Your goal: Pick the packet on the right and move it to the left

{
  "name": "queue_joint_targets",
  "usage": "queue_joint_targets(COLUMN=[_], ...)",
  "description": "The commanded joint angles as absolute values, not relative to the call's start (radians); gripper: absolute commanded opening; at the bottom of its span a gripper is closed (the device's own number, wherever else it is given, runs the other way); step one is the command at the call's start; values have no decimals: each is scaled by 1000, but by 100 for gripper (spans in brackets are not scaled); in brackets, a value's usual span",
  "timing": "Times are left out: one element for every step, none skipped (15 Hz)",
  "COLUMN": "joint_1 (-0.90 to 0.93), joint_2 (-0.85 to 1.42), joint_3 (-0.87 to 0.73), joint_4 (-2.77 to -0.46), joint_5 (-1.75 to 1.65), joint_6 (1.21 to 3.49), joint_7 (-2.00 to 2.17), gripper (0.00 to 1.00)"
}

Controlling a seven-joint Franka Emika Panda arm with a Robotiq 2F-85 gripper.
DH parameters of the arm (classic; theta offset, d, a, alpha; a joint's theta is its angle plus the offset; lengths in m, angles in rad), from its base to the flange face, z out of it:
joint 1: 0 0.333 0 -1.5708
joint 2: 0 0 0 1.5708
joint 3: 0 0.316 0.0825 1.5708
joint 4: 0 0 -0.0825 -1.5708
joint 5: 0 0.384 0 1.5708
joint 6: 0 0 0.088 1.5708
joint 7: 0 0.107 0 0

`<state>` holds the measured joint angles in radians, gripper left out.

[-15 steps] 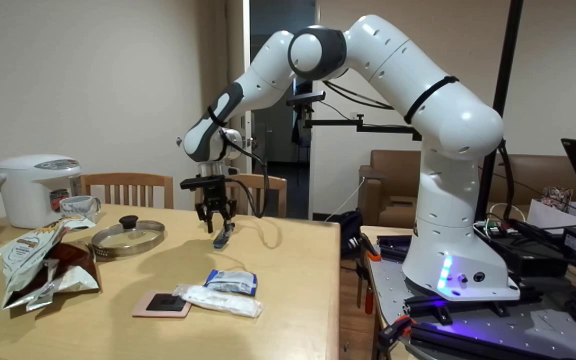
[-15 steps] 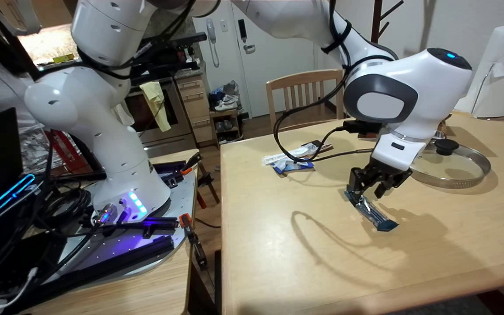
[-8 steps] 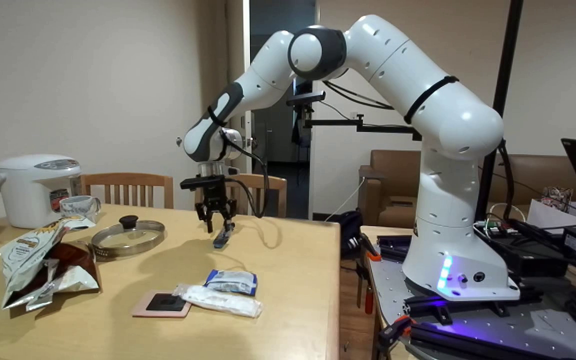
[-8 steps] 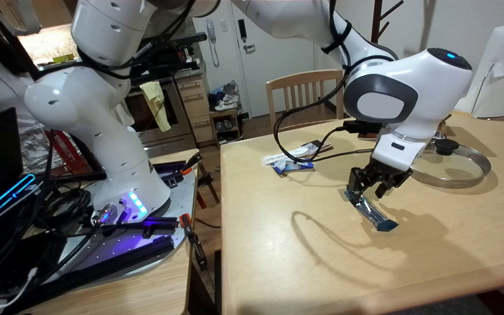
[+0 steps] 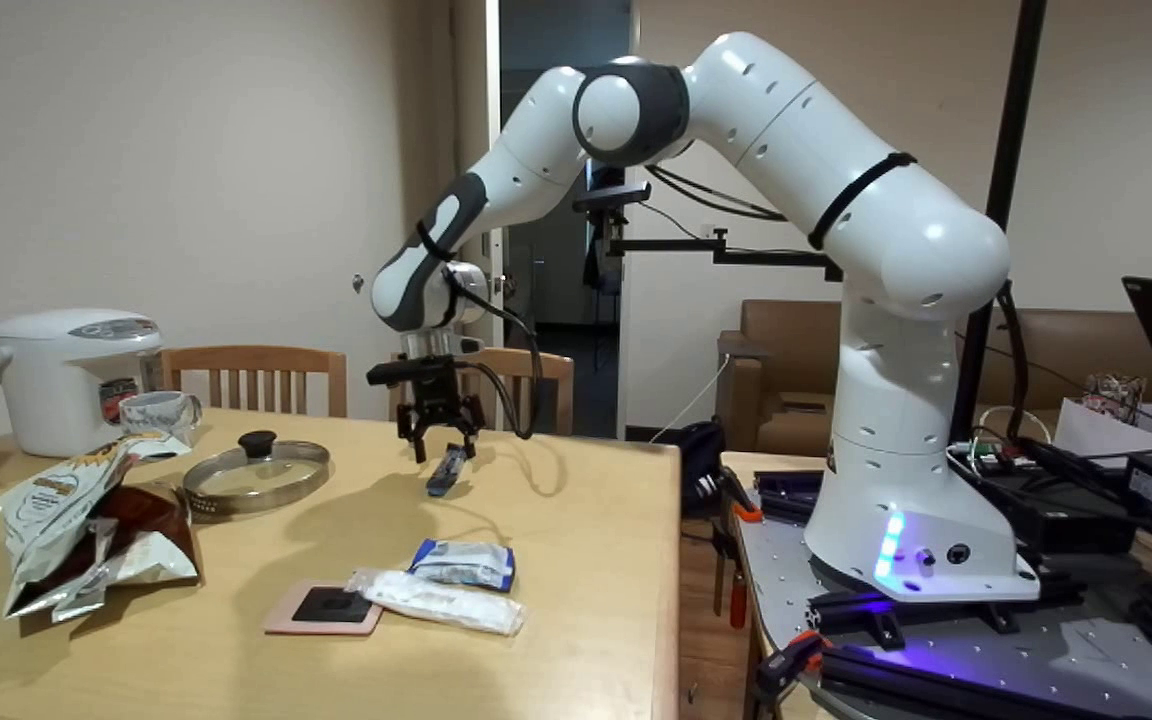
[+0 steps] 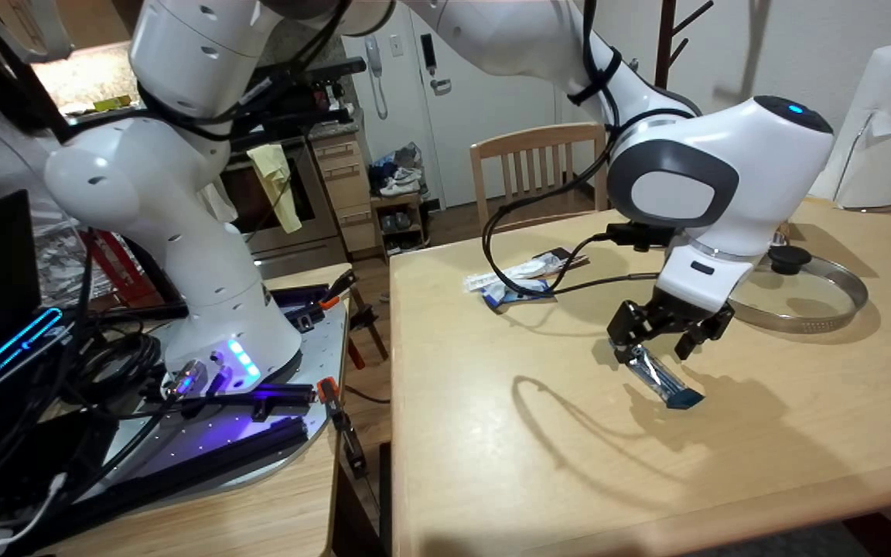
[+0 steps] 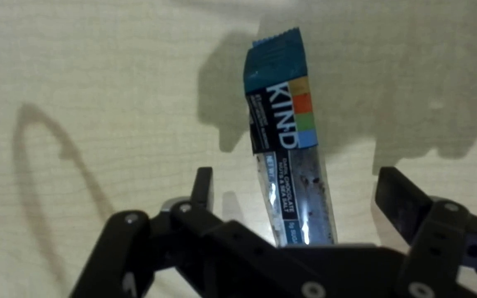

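The packet is a snack bar in a clear wrapper with a teal end and a KIND label. It lies on the table in both exterior views and in the wrist view. My gripper is open over its far end in both exterior views. In the wrist view the gripper's fingers stand on either side of the bar, with gaps on both sides. The gripper's body hides the bar's near end there.
A blue-and-white packet, a white packet and a pink-and-black flat item lie together on the table. A glass lid, an open foil bag, a mug and a white water boiler stand farther along.
The gripper's fingers have spread wider apart, and the wrist has come down slightly. The bar has stayed in place.
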<state>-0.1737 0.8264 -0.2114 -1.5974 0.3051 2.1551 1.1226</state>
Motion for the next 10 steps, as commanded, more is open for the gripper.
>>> queue_joint_targets(joint_1=[-155,-151,-149,-146,-144,-143,-143,-145,-145,-147], joint_2=[847,852,855,859,861,863,867,871,875,878], joint_3=[-224,-226,-226,-227,-228,-229,-228,-226,-225,-223], joint_4=[-1585,-1583,-1581,-1579,-1577,-1576,-1573,-1570,-1568,-1563], joint_5=[281,280,279,277,277,277,278,282,281,282], joint_6=[2160,2161,2160,2158,2157,2155,2152,2149,2149,2149], joint_7=[1161,1163,1163,1166,1168,1167,1166,1163,1161,1156], gripper=[100,100,100,100,100,100,100,75,73,68])
